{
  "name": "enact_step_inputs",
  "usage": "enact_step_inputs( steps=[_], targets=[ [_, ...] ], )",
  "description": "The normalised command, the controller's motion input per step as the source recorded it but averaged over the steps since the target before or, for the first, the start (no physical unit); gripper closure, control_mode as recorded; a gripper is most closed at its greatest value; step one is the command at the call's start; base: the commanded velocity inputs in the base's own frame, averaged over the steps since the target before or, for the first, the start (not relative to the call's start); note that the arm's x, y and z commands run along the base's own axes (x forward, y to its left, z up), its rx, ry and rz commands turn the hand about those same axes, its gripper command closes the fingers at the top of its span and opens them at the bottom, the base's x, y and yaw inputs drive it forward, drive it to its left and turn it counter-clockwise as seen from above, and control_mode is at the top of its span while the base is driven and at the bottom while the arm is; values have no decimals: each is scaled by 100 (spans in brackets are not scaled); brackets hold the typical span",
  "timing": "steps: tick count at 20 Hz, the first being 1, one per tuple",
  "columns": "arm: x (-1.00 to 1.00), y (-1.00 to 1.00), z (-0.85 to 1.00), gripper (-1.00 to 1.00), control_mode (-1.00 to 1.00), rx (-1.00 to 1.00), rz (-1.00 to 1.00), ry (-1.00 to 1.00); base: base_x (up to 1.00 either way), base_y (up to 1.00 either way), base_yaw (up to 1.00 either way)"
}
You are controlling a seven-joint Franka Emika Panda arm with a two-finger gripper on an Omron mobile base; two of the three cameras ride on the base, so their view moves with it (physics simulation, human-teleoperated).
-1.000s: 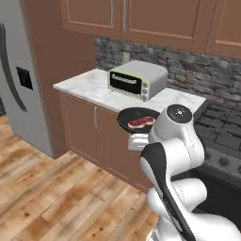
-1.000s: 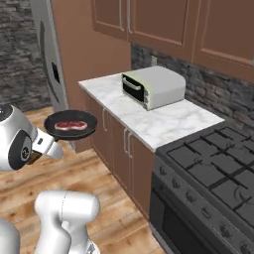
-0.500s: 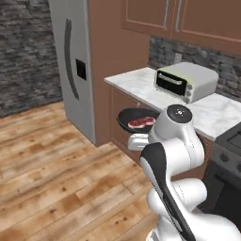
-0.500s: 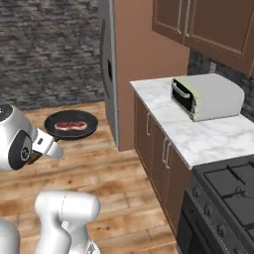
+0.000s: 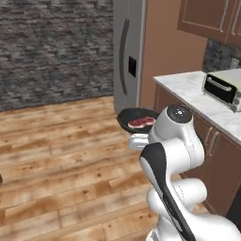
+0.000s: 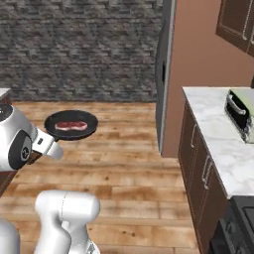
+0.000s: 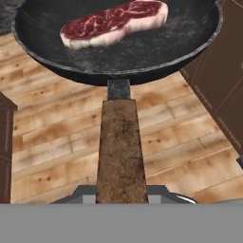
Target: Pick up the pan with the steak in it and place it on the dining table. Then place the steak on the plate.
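Note:
The black pan [image 7: 161, 45] hangs level above the wood floor, with the red-pink steak [image 7: 114, 23] lying flat inside it. My gripper [image 7: 121, 193] is shut on the pan's brown wooden handle [image 7: 118, 142], its fingertips just showing on either side. In the left base view the pan [image 5: 125, 117] and steak [image 5: 142, 122] sit just ahead of my white wrist. The right base view shows the pan [image 6: 87, 120] with the steak [image 6: 70, 125] beside my hand [image 6: 47, 145]. A sliver of white top over brown wood [image 6: 3, 93] at the far left may be the dining table. The plate is out of view.
A tall grey fridge [image 5: 128, 52] stands beside a brown panel. To the right runs the marble counter [image 6: 218, 129] with a toaster oven [image 5: 222, 88] and brown cabinets [image 6: 198, 163]. A stove corner [image 6: 233, 230] is at lower right. Open wood floor [image 5: 56, 141] stretches to a stone wall.
The whole scene has slid rightward in both base views, so the camera has swung left, away from the counter. The pan and steak keep their place in front of my wrist.

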Motion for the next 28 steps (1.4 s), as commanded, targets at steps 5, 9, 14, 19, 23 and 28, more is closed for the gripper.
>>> enact_step_inputs(
  steps=[5,9,14,19,23,28],
  targets=[
    [0,0,0,100,100,0,0,0,0,0,50],
    [0,0,0,100,100,0,0,0,0,0,50],
    [0,0,0,100,100,0,0,0,0,0,50],
    [0,0,0,100,100,0,0,0,0,0,50],
    [0,0,0,100,100,0,0,0,0,0,50],
    [0,0,0,100,100,0,0,0,0,0,50]
  ],
)
